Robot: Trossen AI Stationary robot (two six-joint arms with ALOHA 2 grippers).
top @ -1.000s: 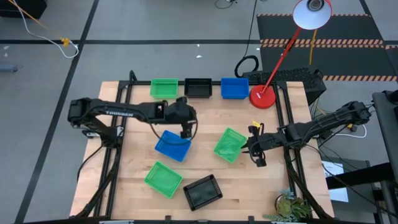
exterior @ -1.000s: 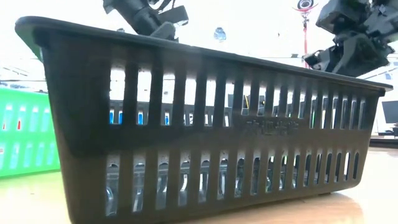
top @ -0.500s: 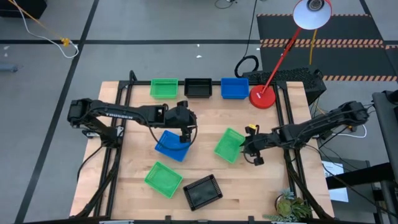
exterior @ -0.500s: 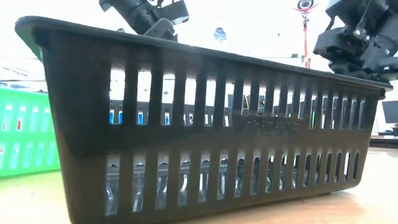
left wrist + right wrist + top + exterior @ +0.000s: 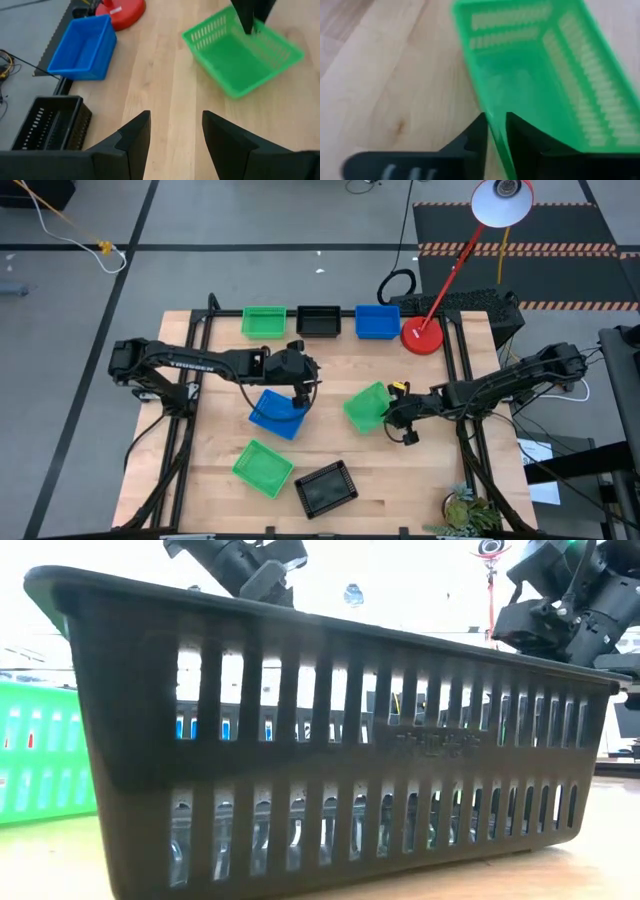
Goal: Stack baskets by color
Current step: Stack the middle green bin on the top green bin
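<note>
On the pale wooden table (image 5: 400, 470), my right gripper (image 5: 494, 131) pinches the rim of a loose green mesh-sided plastic basket (image 5: 365, 408) right of centre, one finger on each side of its wall. My left gripper (image 5: 172, 132) hangs with fingers apart over a blue mesh plastic basket (image 5: 276, 413) near the middle. Farther out, another green basket (image 5: 263, 467) and a black basket (image 5: 326, 488) lie near the front edge, while green (image 5: 264, 322), black (image 5: 319, 321) and blue (image 5: 377, 322) baskets line the far edge beside a red round lamp base (image 5: 423, 337).
</note>
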